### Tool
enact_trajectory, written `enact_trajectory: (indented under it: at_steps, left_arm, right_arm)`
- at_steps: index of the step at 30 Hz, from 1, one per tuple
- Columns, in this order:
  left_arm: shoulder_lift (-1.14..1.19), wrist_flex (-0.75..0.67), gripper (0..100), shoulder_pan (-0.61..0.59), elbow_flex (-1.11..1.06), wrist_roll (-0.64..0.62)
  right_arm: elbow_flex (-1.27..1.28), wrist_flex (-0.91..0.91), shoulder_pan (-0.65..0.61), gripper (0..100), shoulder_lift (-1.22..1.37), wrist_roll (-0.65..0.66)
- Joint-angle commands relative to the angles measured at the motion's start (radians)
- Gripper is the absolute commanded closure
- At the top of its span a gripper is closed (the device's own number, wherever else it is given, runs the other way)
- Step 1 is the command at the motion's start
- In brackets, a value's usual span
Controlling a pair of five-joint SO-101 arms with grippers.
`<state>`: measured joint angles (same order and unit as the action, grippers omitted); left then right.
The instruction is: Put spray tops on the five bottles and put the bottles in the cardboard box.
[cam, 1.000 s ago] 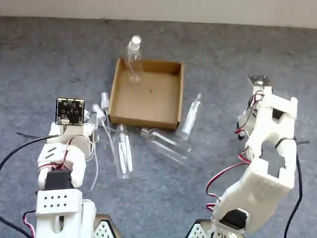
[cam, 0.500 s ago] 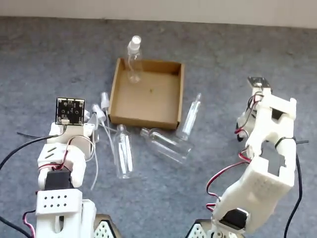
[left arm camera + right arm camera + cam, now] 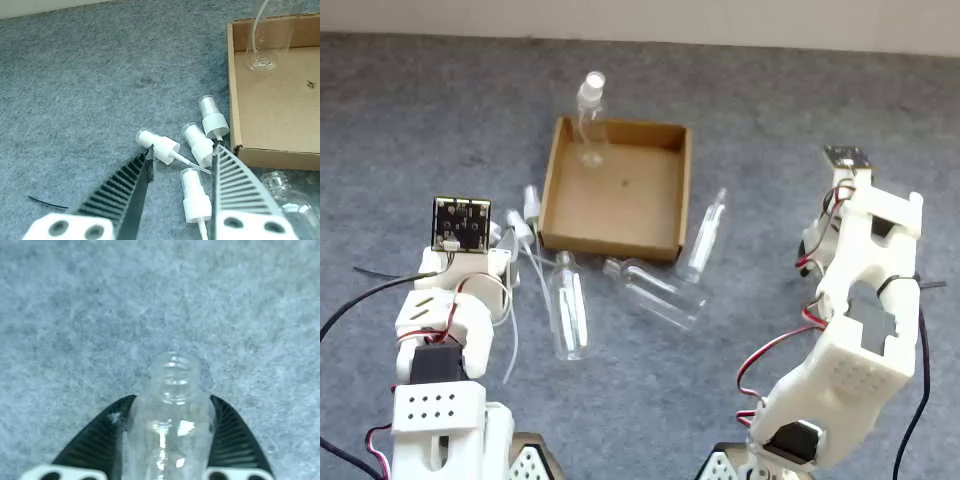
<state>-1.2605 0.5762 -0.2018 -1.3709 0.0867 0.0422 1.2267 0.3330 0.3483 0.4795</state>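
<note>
Bottle (image 3: 172,417) pinched uncapped in R gripper (image 3: 173,400); L gripper (image 3: 182,152) spread over clustered spray tops (image 3: 196,142), could grab two tog.

Four tops (image 3: 197,145) crowd the space at and between the spread fingers of your left gripper (image 3: 183,152). The box (image 3: 234,100) wall stands just past them, so room is tight on that side. Away from the box, the carpet (image 3: 75,90) lies bare.

Inside the box the floor is free except at the far wall, where a capped bottle (image 3: 590,120) leans over the rim. Two loose bottles (image 3: 568,310) lie on the carpet before the near wall, and a third bottle (image 3: 705,235) lies beside the right wall. Together they block a low approach there.

Between the third bottle and your right arm (image 3: 860,290) the carpet is bare. It also runs bare ahead of your right gripper (image 3: 172,400), which is clamped on the held bottle (image 3: 172,440).
</note>
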Motion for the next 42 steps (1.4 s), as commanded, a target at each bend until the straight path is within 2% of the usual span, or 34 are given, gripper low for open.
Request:
enact_trajectory:
  at_steps: [1, 5, 11, 16, 22, 27, 37, 42]
  left_arm:
    - [-0.005, -0.020, 83, 0.016, 0.008, 0.003]
    - [-0.002, -0.012, 83, 0.013, 0.039, -0.002]
    - [0.091, 0.121, 83, -0.050, 0.174, -0.002]
    - [0.414, 0.258, 83, -0.125, 0.410, 0.003]
    - [0.797, 0.497, 82, -0.163, 0.782, 0.005]
    - [1.040, 0.574, 82, -0.176, 0.990, -0.003]
    - [1.386, 0.574, 82, -0.154, 1.259, -0.448]
    - [1.511, 0.577, 82, -0.097, 1.363, -0.580]
  right_arm:
    - [-0.054, 0.010, -0.010, 98.8, -0.022, -0.009]
    - [-0.050, 0.010, -0.019, 99.5, -0.082, -0.008]
    - [-0.033, 0.015, -0.038, 99.5, -0.321, -0.003]
    - [0.090, 0.051, -0.085, 99.5, -0.518, 0.084]
    - [0.289, 0.044, -0.176, 99.5, -0.746, 0.083]
    - [0.420, 0.044, -0.263, 99.5, -0.926, 0.080]
    - [0.542, 0.042, -0.325, 99.5, -1.000, 0.078]
    - [0.542, 0.042, -0.325, 99.5, -1.003, 0.078]
